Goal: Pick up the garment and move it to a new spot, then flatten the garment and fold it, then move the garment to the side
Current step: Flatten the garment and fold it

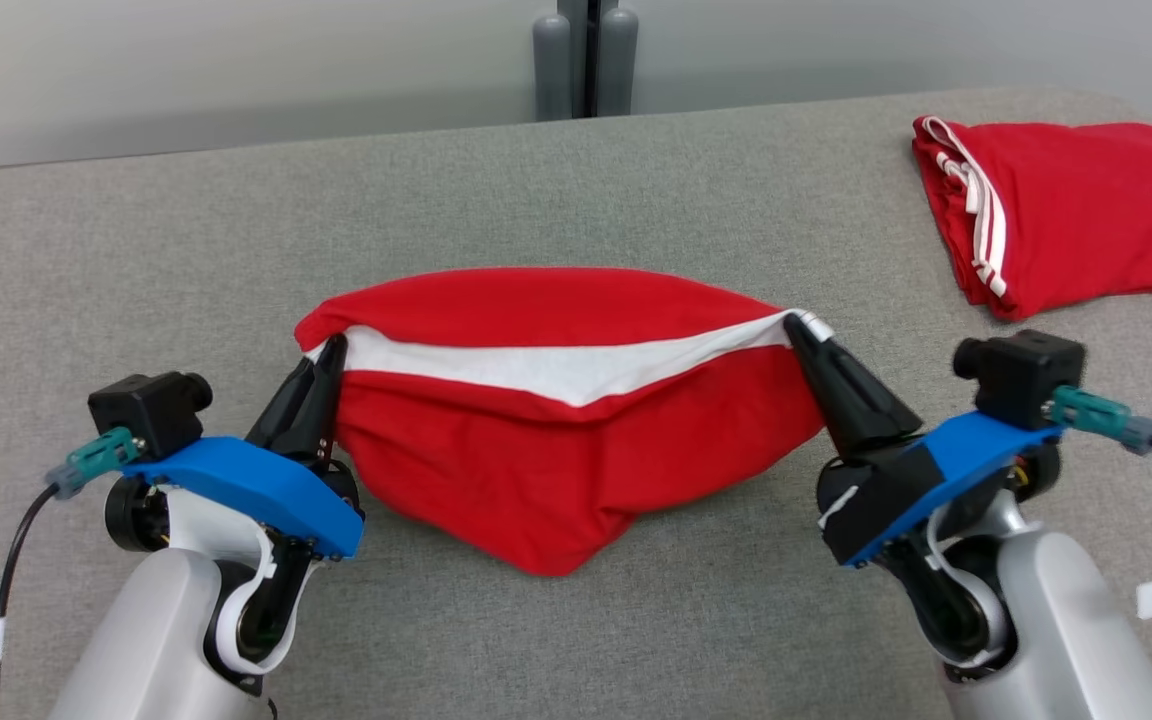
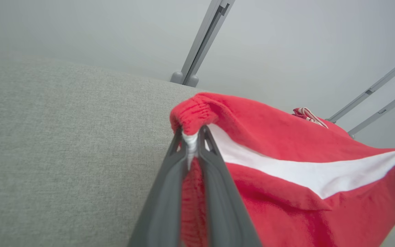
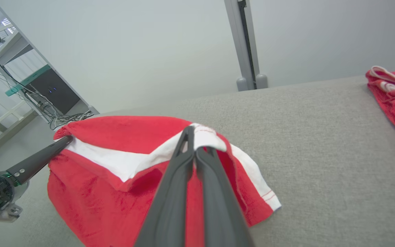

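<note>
Plainly, both arms are holding the red shorts with a white band between them over the middle of the grey fabric-covered table; the left gripper is pinching the shorts' left end, its jaws closed tight on a bunched fold of red and white; the right gripper is clamping the opposite end at a white edge; the cloth is sagging between the two grips, and its lowest point seems to be resting on the table. The step in hand is looking like the carry to a new spot; it is calling for both wrists rising together until the hanging belly is clearing the surface, so nothing is dragging or bunching; the grippers should be travelling at an even spacing, taut enough to spread the cloth yet not tugging it out of either pinch; the path is best staying well apart from the folded red cloth with white stripes lying at the far right corner.
</note>
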### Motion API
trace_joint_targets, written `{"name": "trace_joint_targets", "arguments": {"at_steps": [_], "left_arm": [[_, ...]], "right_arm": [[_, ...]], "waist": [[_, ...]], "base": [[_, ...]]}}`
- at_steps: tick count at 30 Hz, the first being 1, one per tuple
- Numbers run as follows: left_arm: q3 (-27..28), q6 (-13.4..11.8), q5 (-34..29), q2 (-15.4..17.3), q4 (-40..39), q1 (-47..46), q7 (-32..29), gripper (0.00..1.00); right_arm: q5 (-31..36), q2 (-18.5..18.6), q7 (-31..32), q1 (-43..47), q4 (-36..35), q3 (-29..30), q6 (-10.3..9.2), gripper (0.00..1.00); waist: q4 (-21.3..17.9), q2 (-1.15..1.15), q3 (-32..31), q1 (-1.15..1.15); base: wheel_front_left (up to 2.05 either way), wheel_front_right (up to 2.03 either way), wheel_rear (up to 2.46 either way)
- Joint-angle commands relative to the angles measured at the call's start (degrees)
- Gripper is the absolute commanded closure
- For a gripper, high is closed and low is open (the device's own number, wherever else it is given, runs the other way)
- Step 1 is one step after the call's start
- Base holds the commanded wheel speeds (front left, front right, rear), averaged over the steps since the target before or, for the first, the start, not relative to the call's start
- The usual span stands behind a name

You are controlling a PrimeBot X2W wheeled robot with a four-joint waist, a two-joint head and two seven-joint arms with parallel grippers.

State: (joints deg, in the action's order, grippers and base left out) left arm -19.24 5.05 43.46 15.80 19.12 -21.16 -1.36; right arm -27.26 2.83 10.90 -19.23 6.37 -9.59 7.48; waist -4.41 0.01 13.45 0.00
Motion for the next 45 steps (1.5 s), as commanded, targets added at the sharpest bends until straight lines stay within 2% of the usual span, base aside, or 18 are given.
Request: {"name": "trace_joint_targets", "arguments": {"at_steps": [1,6,9,13,16,19,24,32,35,38,41,42,45], "left_arm": [[0.44,0.35,0.68,0.26,-2.53,1.14,0.55,1.00],[1.47,0.96,4.77,0.47,-11.99,3.60,-0.75,1.00],[1.74,1.14,7.84,0.56,-15.73,2.46,-3.63,1.00],[2.18,1.37,9.53,2.07,-16.19,-4.34,-7.91,1.00],[3.31,1.03,10.00,2.49,-13.83,-11.97,-10.05,1.00],[4.36,0.34,8.31,3.19,-10.24,-20.63,-10.13,1.00],[6.41,-0.29,6.52,2.37,-3.62,-33.04,-7.12,1.00],[9.66,1.09,5.56,-0.26,1.68,-46.09,4.73,1.00],[9.65,1.96,6.77,-1.80,2.46,-46.34,8.87,1.00],[6.93,2.41,7.42,-2.21,2.84,-43.25,11.42,1.00],[1.70,2.56,8.47,-1.31,1.75,-38.08,12.87,1.00],[1.70,2.56,8.47,-1.31,1.75,-38.08,12.87,1.00],[-4.44,2.52,9.53,1.13,1.03,-30.41,14.07,1.00]], "right_arm": [[0.83,0.14,0.73,1.45,-2.40,0.96,0.01,1.00],[1.04,0.13,4.46,4.25,-10.85,4.30,0.01,1.00],[1.50,0.13,8.19,2.73,-13.10,5.65,0.02,1.00],[4.01,2.57,13.55,-5.48,-11.16,5.81,0.02,1.00],[5.59,5.40,14.35,-15.12,-7.12,5.19,0.01,1.00],[6.43,7.14,12.00,-25.30,-1.77,2.84,0.02,1.00],[6.63,9.83,5.15,-40.32,6.71,-1.86,0.01,1.00],[12.76,12.20,-15.56,-56.62,15.09,-6.33,0.01,1.00],[14.59,12.76,-20.83,-57.77,18.14,-7.90,0.01,1.00],[15.19,14.02,-21.92,-55.11,21.10,-10.86,0.01,1.00],[13.06,15.85,-21.26,-50.22,23.17,-15.48,0.01,1.00],[13.06,15.85,-21.26,-50.22,23.17,-15.48,0.01,1.00],[9.78,18.19,-19.87,-43.62,23.60,-19.86,0.01,1.00]], "waist": [[0.11,-0.01,-0.41,0.00],[0.85,-0.01,-0.90,0.00],[1.08,-0.01,0.16,0.00],[0.89,-0.01,3.05,0.00],[0.38,-0.01,5.81,0.00],[-0.14,-0.01,8.55,0.00],[-0.53,-0.01,11.59,0.00],[-1.12,-0.01,13.82,0.00],[-1.09,-0.01,14.01,0.00],[-0.72,-0.01,14.00,0.00],[-0.32,-0.01,13.58,0.00],[-0.32,-0.01,13.58,0.00],[0.16,-0.01,12.36,0.00]], "base": [[0.00,0.00,0.00],[0.00,0.00,0.00],[0.00,0.00,0.00],[0.00,0.00,0.00],[0.00,0.00,0.00],[0.00,0.00,0.00],[0.00,0.00,0.00],[0.00,0.00,0.00],[0.00,0.00,0.00],[0.00,0.00,0.00],[0.00,0.00,0.00],[0.00,0.00,0.00],[0.00,0.00,0.00]]}}
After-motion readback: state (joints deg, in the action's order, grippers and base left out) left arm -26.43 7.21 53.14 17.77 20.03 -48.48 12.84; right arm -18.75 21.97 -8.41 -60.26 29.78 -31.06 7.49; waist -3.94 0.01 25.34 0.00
